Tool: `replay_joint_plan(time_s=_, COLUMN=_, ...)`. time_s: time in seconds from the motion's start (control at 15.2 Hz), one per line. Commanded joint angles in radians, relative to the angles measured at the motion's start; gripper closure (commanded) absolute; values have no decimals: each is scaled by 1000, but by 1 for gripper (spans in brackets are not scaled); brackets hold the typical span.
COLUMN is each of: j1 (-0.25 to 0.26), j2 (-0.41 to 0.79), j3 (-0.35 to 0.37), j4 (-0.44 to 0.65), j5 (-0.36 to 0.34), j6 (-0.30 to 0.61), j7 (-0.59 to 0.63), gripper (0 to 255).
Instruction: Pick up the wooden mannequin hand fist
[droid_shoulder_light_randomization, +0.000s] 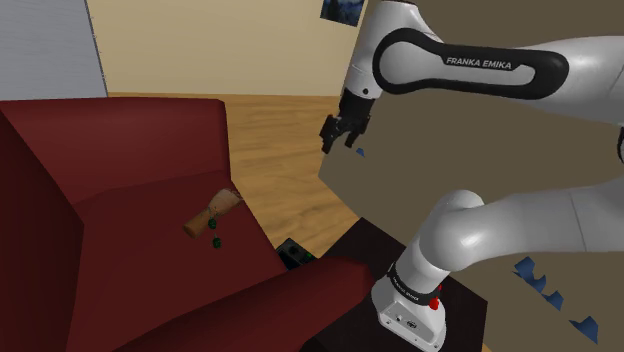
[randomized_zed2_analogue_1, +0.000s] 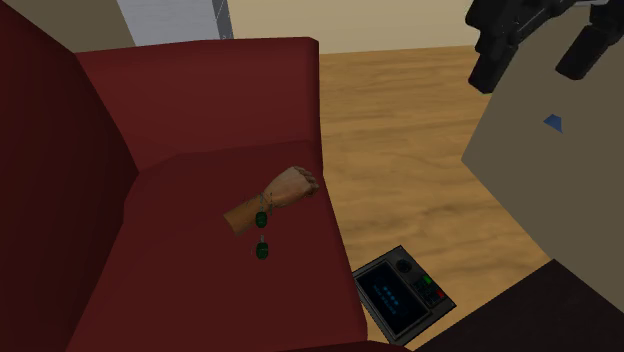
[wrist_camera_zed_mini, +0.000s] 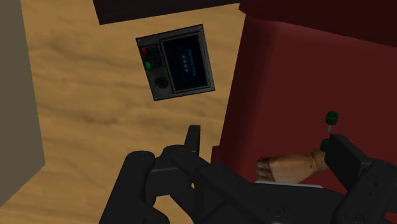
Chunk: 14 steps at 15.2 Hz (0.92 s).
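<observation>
Shoulder view: the arm (droid_shoulder_light_randomization: 480, 62) reads "FRANKA EMIKA". The tool (droid_shoulder_light_randomization: 337, 143) hangs over the wood floor (droid_shoulder_light_randomization: 280, 150), well apart from the wooden mannequin fist (droid_shoulder_light_randomization: 213, 212) lying on the dark red sofa seat (droid_shoulder_light_randomization: 130, 230).
Second exterior view: the tool's fingers stand apart, holding nothing. Green beads (randomized_zed2_analogue_1: 262, 248) lie at the fist's wrist.
Wrist view: a screen device (wrist_camera_zed_mini: 178, 60) lies on the floor, its writing illegible.

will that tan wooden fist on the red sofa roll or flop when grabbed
The tan wood-coloured mannequin fist looks rigid, so it probably won't flop. Its rounded forearm lies on the dark red sofa seat, so a push may roll it. The green beads on a cord at its wrist would likely dangle.
</observation>
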Motion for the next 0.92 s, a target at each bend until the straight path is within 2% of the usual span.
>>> replay_joint_plan(time_s=0.0, j1=-1, j2=29, j3=30, j4=-38, j5=29, j6=80, j7=64, gripper=0)
replay_joint_plan(time_s=0.53, j1=-6, j2=242, j3=160, j4=-105, j5=123, j6=408, j7=311, gripper=0)
replay_joint_plan(time_s=0.86, j1=-31, j2=438, j3=246, j4=-83, j5=138, j6=615, j7=475, gripper=0)
